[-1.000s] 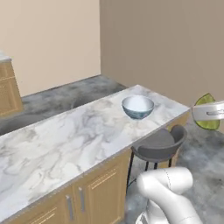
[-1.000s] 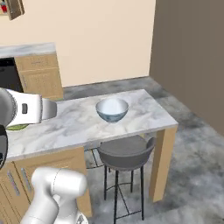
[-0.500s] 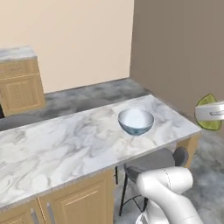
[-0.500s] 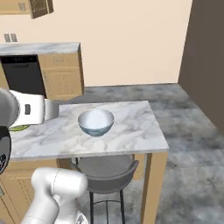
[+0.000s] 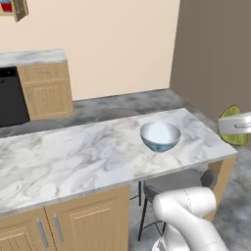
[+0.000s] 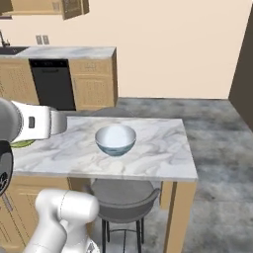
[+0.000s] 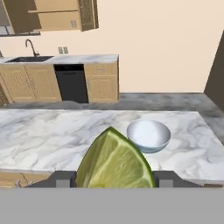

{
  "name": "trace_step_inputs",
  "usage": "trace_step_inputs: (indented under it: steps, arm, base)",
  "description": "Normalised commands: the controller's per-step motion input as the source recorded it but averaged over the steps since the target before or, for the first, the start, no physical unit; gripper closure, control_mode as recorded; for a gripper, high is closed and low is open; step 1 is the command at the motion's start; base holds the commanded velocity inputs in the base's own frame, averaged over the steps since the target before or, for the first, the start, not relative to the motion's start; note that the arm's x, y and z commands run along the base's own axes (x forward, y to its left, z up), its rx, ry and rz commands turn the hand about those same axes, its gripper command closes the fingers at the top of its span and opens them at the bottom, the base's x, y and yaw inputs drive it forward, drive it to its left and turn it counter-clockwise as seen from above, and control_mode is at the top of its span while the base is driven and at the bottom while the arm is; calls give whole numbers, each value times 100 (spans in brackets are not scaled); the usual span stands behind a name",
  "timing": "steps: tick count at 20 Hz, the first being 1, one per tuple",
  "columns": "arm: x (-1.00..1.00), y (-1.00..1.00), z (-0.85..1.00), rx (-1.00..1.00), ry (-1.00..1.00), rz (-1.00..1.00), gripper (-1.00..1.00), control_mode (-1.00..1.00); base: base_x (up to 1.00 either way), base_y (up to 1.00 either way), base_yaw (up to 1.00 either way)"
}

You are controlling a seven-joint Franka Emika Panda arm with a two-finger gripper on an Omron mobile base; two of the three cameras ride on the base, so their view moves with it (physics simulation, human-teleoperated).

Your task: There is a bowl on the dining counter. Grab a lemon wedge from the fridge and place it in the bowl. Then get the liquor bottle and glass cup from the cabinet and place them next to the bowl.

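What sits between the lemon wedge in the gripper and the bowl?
Nothing: in the hand view, the edge of the lemon wedge overlaps the left rim of the bowl.

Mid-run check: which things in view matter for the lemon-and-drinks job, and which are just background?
Job:
lemon wedge, held in the gripper
bowl, empty
dining counter
wall cabinet, door open

Background:
stool under the counter
dishwasher
sink faucet

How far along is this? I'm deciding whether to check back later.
Fetched already: the lemon wedge sits in the tool, off the dining counter. Still to do: drop it into the empty bowl, then bring the bottle and cup; neither stands by the bowl.
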Motion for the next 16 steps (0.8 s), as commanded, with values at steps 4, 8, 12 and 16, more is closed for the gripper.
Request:
trace_step_inputs:
  steps: [4,8,12,16]
  arm:
    - [0,0,0,0,0,0,100,100]
    - [0,0,0,0,0,0,100,100]
    - [84,-51,0,5,10,25,100,-100]
    - [99,-32,0,5,34,11,100,-100]
  base:
    - [98,-39,37]
    - [88,-43,37]
    - [0,0,0]
    - [0,0,0]
